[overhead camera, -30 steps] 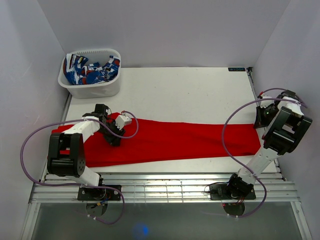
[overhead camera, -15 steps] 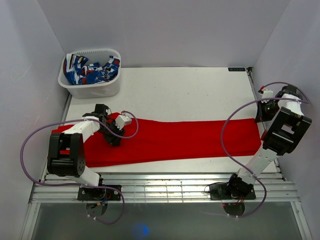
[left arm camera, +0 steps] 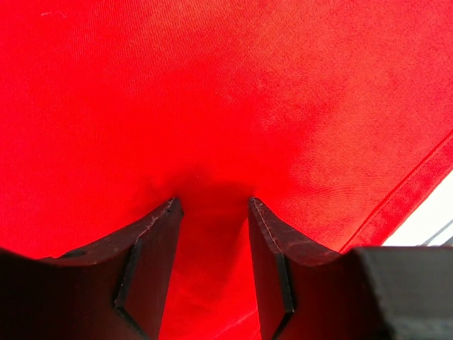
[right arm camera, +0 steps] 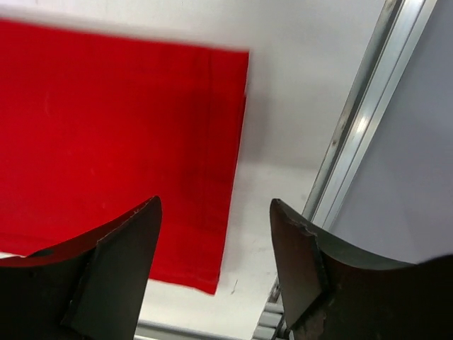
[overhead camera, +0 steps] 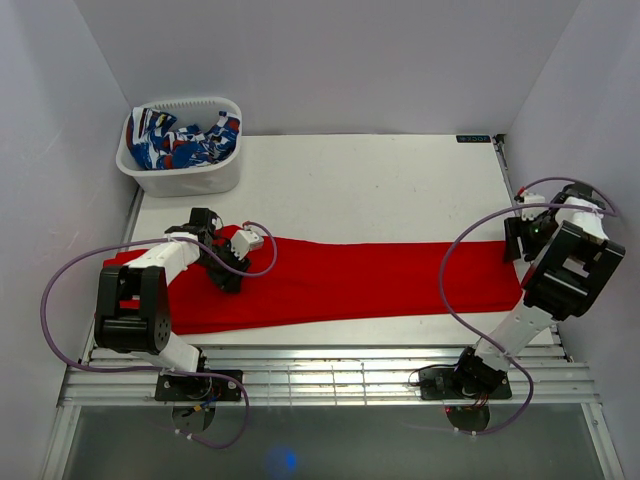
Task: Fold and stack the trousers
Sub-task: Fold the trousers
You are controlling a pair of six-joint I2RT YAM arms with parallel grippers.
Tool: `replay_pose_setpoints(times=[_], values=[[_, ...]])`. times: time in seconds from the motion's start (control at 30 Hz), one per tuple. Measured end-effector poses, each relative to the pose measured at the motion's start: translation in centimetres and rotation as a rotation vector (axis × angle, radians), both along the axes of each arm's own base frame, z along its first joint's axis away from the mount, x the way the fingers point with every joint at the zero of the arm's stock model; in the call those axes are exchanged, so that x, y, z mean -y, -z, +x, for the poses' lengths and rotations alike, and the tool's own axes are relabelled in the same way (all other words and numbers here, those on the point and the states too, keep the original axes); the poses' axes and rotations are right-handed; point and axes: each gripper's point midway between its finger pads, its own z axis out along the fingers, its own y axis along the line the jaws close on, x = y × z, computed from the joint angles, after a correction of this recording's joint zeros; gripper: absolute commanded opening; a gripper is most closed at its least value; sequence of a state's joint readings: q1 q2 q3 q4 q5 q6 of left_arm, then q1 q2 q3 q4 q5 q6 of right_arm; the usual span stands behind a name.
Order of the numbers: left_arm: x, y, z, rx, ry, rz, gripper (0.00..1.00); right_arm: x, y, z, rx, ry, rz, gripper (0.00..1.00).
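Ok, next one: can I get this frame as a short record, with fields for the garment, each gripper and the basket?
trousers: red, laid flat, stretched left to right on the table
left gripper: open, tips down on the trousers' left part
right gripper: open, empty, above the trousers' right end
basket: white, far left corner, holds patterned cloth

You won't find any text here that you can read. The only sign is a small dark label (overhead camera: pixel 473 138) at the far right edge of the table (overhead camera: pixel 380 180). Its pale lettering is too small for you to make out.
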State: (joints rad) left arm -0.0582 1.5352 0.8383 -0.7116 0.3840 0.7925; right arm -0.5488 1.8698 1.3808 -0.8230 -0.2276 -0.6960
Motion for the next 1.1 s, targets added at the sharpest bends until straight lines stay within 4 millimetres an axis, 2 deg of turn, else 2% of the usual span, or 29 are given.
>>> replay_pose_setpoints(times=[0.13,0.27,0.37,0.5,0.57,0.6,0.63,0.73,0.77,0.87,0.9,1.0,1.1], values=[[0.0,0.0,0.0,0.001,0.0,-0.001,0.56,-0.5,0.8,-3.2,-0.062,0.011,0.016,0.54],[0.0,0.0,0.0,0.003,0.001,-0.001,0.56,-1.4,2.3,-5.8,-0.143,0.032,0.067,0.56],[0.0,0.0,-0.1,0.011,0.004,-0.001,0.56,-1.6,2.7,-6.5,-0.165,0.038,0.08,0.57],[0.0,0.0,-0.1,0.013,0.004,-0.001,0.56,-1.4,2.7,-6.5,-0.17,0.04,0.074,0.52],[0.0,0.0,-0.1,0.014,0.005,-0.001,0.56,-1.3,2.8,-6.6,-0.174,0.042,0.068,0.56],[0.0,0.0,0.0,0.014,0.005,-0.001,0.56,-1.2,2.8,-6.7,-0.176,0.043,0.066,0.66],[0.0,0.0,0.0,0.015,0.004,-0.001,0.56,-1.1,2.8,-6.8,-0.18,0.051,0.064,0.69],[0.0,0.0,-0.1,0.019,0.005,-0.002,0.56,-0.6,2.8,-7.2,-0.189,0.06,0.048,0.7],[0.0,0.0,-0.1,0.021,0.005,-0.002,0.56,-0.4,2.8,-7.3,-0.192,0.065,0.044,0.67],[0.0,0.0,-0.1,0.023,0.005,-0.002,0.56,0.1,2.8,-7.6,-0.197,0.072,0.037,0.44],[0.0,0.0,-0.1,0.026,0.005,-0.002,0.56,0.1,2.8,-7.7,-0.198,0.072,0.037,0.3],[0.0,0.0,-0.1,0.026,0.005,-0.003,0.56,0.0,2.8,-7.8,-0.201,0.07,0.044,0.1],[0.0,0.1,-0.1,0.028,0.007,-0.002,0.56,-0.4,2.7,-8.1,-0.212,0.068,0.06,0.08]])
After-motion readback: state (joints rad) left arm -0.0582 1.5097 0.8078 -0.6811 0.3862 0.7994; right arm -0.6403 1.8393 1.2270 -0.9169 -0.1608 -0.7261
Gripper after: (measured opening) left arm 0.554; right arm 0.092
